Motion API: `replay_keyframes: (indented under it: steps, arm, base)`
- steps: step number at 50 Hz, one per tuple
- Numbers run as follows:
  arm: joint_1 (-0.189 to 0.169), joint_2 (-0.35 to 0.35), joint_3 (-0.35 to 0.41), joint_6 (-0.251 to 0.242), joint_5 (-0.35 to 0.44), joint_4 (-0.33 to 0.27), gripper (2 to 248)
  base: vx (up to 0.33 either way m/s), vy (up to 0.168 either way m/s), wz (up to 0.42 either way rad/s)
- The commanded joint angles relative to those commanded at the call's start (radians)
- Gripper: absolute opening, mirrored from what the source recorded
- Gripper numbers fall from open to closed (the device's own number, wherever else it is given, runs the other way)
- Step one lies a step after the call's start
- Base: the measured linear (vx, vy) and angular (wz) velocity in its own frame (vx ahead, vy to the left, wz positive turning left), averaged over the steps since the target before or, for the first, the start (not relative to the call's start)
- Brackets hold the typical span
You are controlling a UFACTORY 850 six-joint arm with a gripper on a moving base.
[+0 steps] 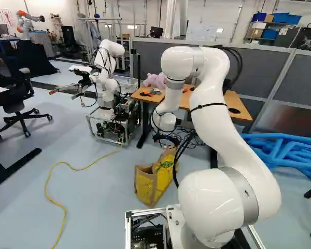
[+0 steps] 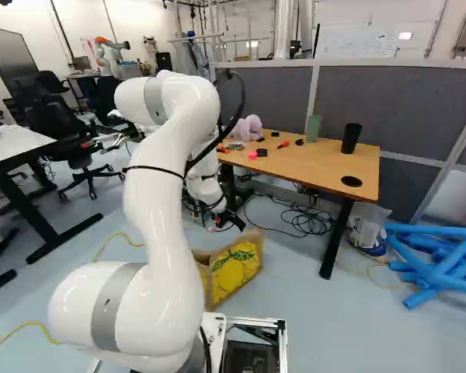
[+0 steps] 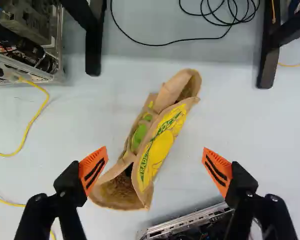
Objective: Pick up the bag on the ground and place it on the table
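On floor: brown-yellow bag, gaping, contents unclear.

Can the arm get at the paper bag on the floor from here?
Probably yes: the gripper hangs open above the bag, with nothing covering it in the wrist view, though the arm likely must lower first.

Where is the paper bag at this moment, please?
In the right base view, the bag is on the floor right of my arm, nearer than the table.
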Motion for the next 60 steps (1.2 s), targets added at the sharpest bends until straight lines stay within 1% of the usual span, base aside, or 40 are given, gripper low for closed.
replay_keyframes:
  steps: [5,11,55,60]
  arm:
    - [0.0,-0.019,-0.013,0.038,-0.001,0.003,247]
    - [0.0,-0.042,-0.028,0.096,-0.002,0.005,247]
    - [0.0,-0.208,-0.148,0.557,-0.002,0.005,247]
    - [0.0,-0.227,-0.162,0.585,-0.002,0.005,247]
  base:
    - [0.0,0.0,0.0]
    - [0.0,0.0,0.0]
    - [0.0,0.0,0.0]
    - [0.0,0.0,0.0]
